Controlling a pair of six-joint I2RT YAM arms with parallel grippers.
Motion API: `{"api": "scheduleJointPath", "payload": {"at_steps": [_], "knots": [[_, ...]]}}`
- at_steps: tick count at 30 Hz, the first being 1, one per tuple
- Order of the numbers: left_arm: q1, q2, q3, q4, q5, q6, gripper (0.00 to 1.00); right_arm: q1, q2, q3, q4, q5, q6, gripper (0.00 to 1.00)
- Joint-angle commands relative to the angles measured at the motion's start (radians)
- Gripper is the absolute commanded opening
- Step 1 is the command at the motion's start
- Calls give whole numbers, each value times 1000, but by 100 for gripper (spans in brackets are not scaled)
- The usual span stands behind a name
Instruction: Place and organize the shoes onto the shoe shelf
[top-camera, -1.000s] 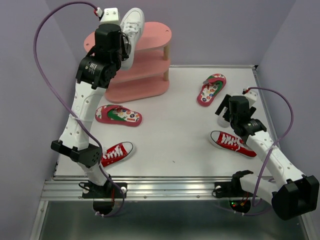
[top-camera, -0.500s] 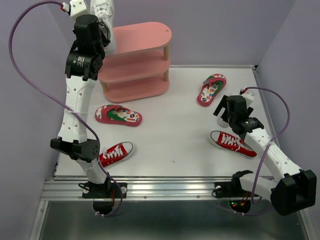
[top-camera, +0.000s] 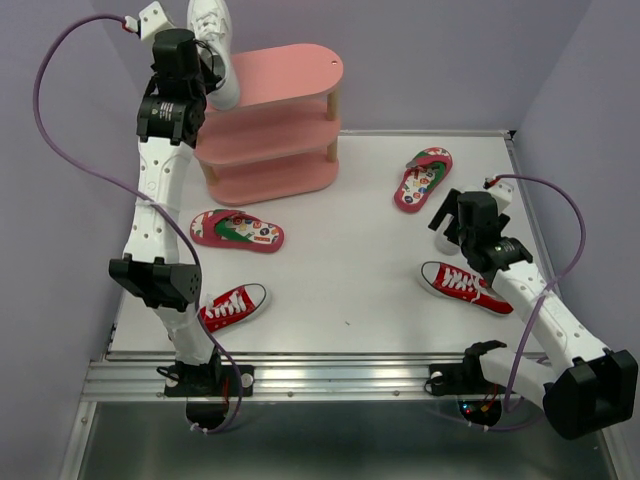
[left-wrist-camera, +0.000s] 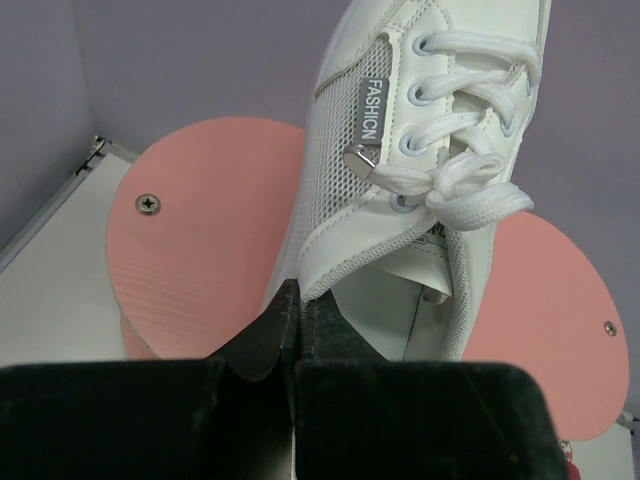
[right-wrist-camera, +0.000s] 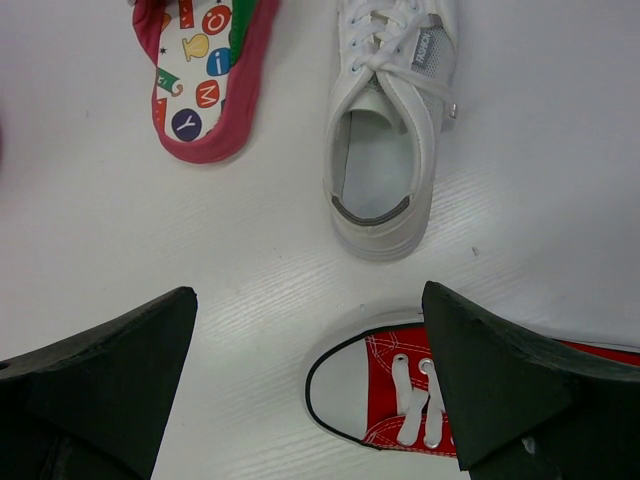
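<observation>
My left gripper (top-camera: 198, 72) is raised high and shut on the heel rim of a white sneaker (top-camera: 212, 35). It holds the sneaker in the air over the left end of the pink shoe shelf (top-camera: 290, 70). The left wrist view shows the jaws (left-wrist-camera: 300, 305) pinching that sneaker (left-wrist-camera: 420, 150) above the top board (left-wrist-camera: 200, 250). My right gripper (top-camera: 447, 228) is open and empty, low over the table. In the right wrist view, between and beyond its fingers (right-wrist-camera: 308, 300), lie the second white sneaker (right-wrist-camera: 385, 130), a flip-flop (right-wrist-camera: 205, 70) and a red sneaker (right-wrist-camera: 400, 400).
A flip-flop (top-camera: 237, 229) lies in front of the shelf and another (top-camera: 423, 178) at the right back. One red sneaker (top-camera: 233, 305) lies near the left arm's base, the other (top-camera: 465, 285) under the right arm. Purple walls enclose the table.
My left arm has moved the white sneaker to the left, from over the shelf's middle to above its left end. The right arm has hardly moved.
</observation>
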Motion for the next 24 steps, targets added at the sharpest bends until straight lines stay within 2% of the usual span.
{"api": "scheduleJointPath", "payload": {"at_steps": [1,14,19,24], "knots": [[8,-34,47,113,52,-46,0,4,-22,-3,-8,18,13,100],[10,-133,-17,33,132,-54,0,4,-13,-3,-7,11,21,100],[10,-188,-81,28,120,-44,0,4,-5,0,-7,0,22,100],[10,-166,-59,-13,87,-38,0,4,5,3,-7,-14,33,100]]}}
